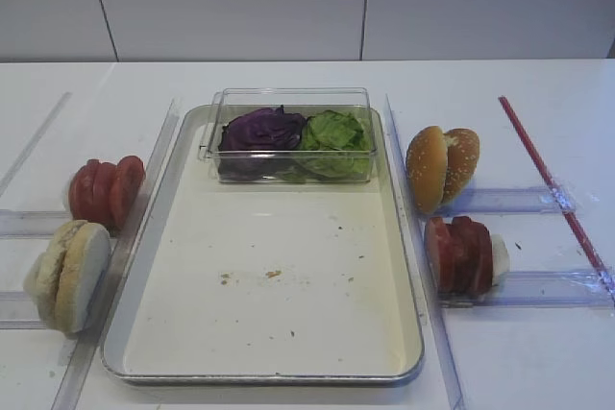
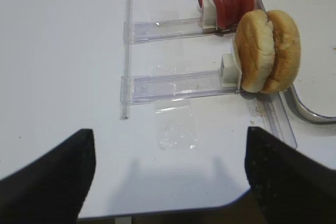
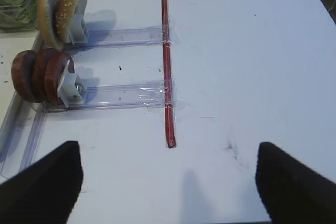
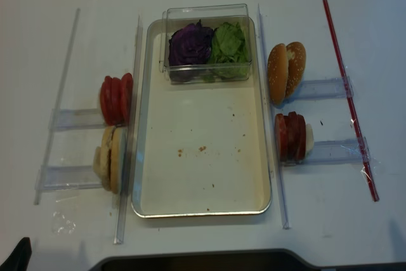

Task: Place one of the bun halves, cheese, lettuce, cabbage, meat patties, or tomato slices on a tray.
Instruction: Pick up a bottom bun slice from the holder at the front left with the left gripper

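The cream tray (image 1: 288, 319) lies mid-table, bare but for crumbs and a clear box at its far end. Purple cabbage (image 1: 259, 130) and green lettuce (image 1: 334, 132) fill that box. Left of the tray stand tomato slices (image 1: 106, 191) and pale bun halves (image 1: 67, 274) in racks. Meat patties (image 1: 466, 254) stand on the right. No cheese is in view. My left gripper (image 2: 168, 182) hovers open over the table's near edge, short of the bun halves (image 2: 268, 51). My right gripper (image 3: 168, 187) is open over bare table, right of the patties (image 3: 39, 74).
Golden sesame-seeded bun halves (image 1: 442, 168) stand in a rack right of the tray. A red strip (image 1: 553, 184) is taped along the far right. Clear plastic rails (image 1: 408, 237) run along both sides of the tray. The clear box (image 1: 288, 136) takes up the tray's far end.
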Robot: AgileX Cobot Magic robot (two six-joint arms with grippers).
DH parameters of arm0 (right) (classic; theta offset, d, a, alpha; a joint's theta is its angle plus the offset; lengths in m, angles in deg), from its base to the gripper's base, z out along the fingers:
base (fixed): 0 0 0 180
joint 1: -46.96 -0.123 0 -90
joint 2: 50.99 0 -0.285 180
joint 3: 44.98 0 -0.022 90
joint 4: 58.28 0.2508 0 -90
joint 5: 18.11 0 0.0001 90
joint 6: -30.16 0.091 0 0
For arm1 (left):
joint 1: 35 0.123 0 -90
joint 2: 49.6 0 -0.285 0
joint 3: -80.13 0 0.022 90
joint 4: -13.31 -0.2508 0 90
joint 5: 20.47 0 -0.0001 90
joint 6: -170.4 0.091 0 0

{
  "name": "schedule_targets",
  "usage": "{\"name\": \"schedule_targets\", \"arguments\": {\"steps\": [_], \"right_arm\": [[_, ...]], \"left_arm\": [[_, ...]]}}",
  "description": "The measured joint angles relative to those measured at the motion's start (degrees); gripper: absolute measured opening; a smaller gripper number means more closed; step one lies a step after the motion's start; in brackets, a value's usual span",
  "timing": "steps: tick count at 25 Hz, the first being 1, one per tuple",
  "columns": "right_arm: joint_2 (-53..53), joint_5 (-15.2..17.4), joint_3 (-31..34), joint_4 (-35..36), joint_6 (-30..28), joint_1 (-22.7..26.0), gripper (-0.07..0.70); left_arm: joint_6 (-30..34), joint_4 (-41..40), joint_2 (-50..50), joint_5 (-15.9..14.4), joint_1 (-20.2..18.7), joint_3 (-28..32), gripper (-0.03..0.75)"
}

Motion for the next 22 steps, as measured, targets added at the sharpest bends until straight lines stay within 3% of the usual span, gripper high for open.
{"name": "schedule_targets", "arguments": {"steps": [22], "right_arm": [[0.00,0.00,0.00,0.00,0.00,0.00,0.689]], "left_arm": [[0.21,0.28,0.00,-0.14,0.00,-0.33,0.574]]}}
